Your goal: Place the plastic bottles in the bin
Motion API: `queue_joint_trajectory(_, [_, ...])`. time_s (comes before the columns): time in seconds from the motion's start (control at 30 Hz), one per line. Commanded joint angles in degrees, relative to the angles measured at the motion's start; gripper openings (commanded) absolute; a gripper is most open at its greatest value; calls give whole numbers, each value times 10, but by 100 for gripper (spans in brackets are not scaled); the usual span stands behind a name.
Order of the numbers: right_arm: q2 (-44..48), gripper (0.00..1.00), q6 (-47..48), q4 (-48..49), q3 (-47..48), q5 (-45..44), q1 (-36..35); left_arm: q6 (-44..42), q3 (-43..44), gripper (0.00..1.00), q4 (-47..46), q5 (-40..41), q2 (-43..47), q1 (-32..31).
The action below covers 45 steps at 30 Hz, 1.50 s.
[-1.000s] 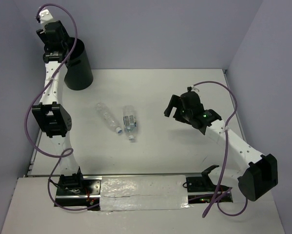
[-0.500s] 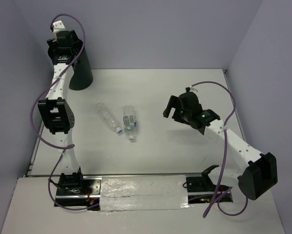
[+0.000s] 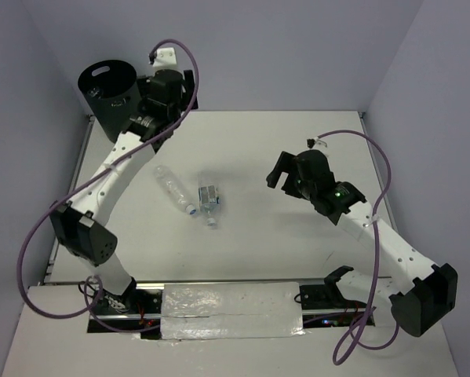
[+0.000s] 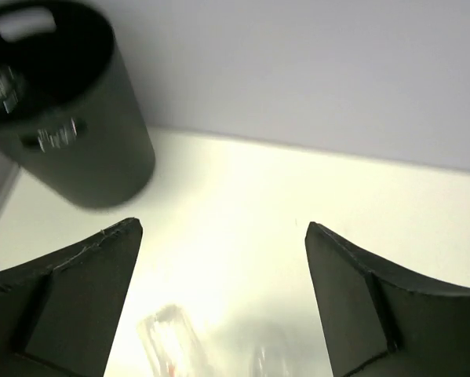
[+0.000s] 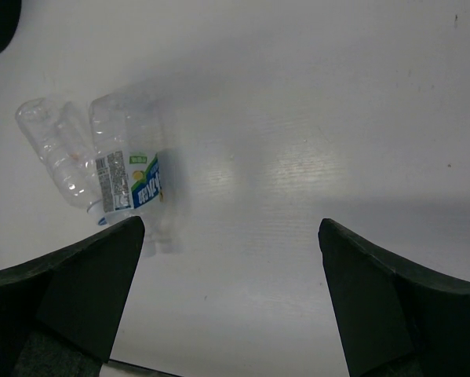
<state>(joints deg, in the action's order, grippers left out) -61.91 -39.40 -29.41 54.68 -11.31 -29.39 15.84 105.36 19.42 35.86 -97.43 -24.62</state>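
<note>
Fetch step, I'd judge. Left gripper (image 4: pixel 223 228) empty, jaws apart, black bin (image 4: pixel 70 133) up-left of it. Right gripper (image 5: pixel 231 224) also spread; labelled bottle (image 5: pixel 129 169) and plain bottle (image 5: pixel 58 153) left of it. Next: descend, grasp one.

The top camera hangs high behind the arm bases and looks down on the whole table (image 3: pixel 297 141), with the bin (image 3: pixel 109 98) at the upper left of its frame. The left wrist camera sits high, facing the back wall (everything near is blurred). The right wrist camera looks steeply down from closer in. All three views share the labelled bottle (image 5: pixel 129 181) and the plain bottle (image 5: pixel 58 157).
</note>
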Motion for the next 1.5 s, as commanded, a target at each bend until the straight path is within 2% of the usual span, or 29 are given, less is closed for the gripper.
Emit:
queue_joint_trajectory(0.0, [22, 100, -2, -10, 5, -22, -7, 109, -74, 98, 96, -12, 41, 18])
queue_joint_trajectory(0.13, [33, 100, -2, -9, -2, -27, -8, 195, -204, 98, 99, -38, 73, 2])
queue_joint_trajectory(0.3, [34, 100, -4, -4, -12, -21, -8, 284, -276, 96, 115, -94, 60, 0])
queue_joint_trajectory(0.37, [33, 100, -4, -3, -13, -15, -8, 303, -283, 96, 122, -91, 51, -1])
queue_joint_trajectory(0.47, [34, 100, -3, -6, -15, -15, -8, 379, -280, 96, 174, -62, 23, -1])
queue_joint_trajectory(0.77, [33, 100, -2, -7, -16, -11, -10, 473, -293, 99, 214, -29, -49, 15])
queue_joint_trajectory(0.93, [32, 100, 0, -7, -17, -13, -10, 458, -334, 99, 145, -65, -68, 41])
queue_joint_trajectory(1.03, [28, 100, 1, -7, -15, -9, -10, 449, -335, 88, 128, -75, -86, 48])
queue_joint_trajectory(1.07, [28, 100, 0, -7, -14, -8, -11, 442, -329, 79, 127, -75, -90, 49])
queue_joint_trajectory(1.17, [28, 100, 2, -11, -7, -8, -12, 407, -301, 66, 149, -33, -73, 46])
queue_joint_trajectory(1.2, [28, 100, 3, -12, -5, -10, -11, 391, -298, 65, 147, -23, -59, 47])
queue_joint_trajectory(1.3, [28, 100, 5, -12, -2, -12, -11, 297, -267, 62, 136, 8, 9, 57])
queue_joint_trajectory(1.4, [22, 100, 4, -6, -1, -8, -13, 171, -218, 63, 98, 3, 81, 77])
queue_joint_trajectory(1.47, [18, 100, 0, 0, -2, -6, -14, 78, -175, 64, 53, -4, 98, 92])
